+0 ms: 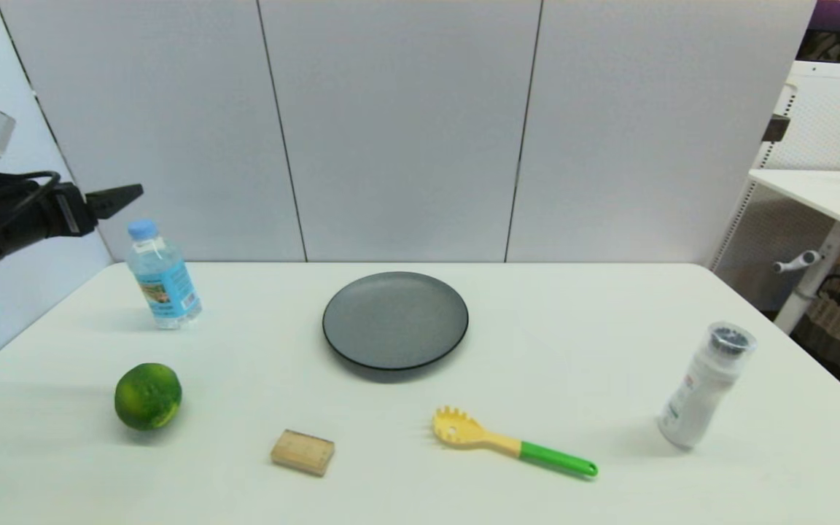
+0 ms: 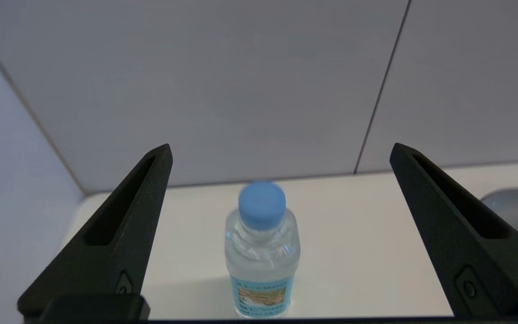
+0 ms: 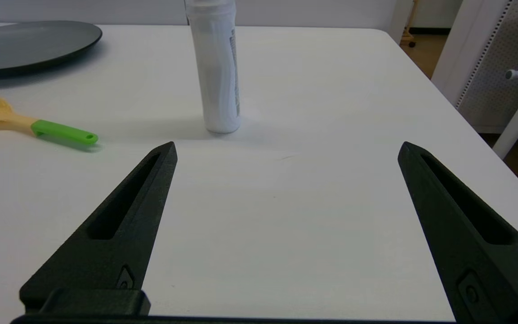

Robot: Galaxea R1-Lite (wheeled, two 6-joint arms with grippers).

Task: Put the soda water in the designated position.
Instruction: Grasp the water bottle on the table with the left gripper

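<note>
1. Hovering above the far left corner of the desk (image 1: 580, 321), the left claw (image 2: 280, 153) has its two fingers spread wide apart and grips nothing.
2. Below and just ahead of that claw stands the soda water (image 1: 163, 276), upright on the desk with its light-blue cap on (in the left wrist view the bottle sits centred between the fingers, but lower down and apart from them).
3. Nothing lies between the left claw and the bottle; the grey wall panels rise close behind both.
4. Farther off to the claw's right, the round dark-grey plate (image 1: 395, 321) rests near the middle of the desk, well apart from the bottle.
5. Nearer the robot than the bottle sits a green lime (image 1: 148, 396), and nearer still a small wooden block (image 1: 302, 452); both are clear of the bottle.
6. The right claw (image 3: 287, 150) is low over the near right part of the desk, out of the head view, its fingers likewise wide apart and holding nothing.
7. Ahead of the right claw a white shaker (image 3: 216, 67) stands upright, with a yellow pasta fork (image 3: 34, 123) (green handle) lying to that claw's left and the plate farther away still.
</note>
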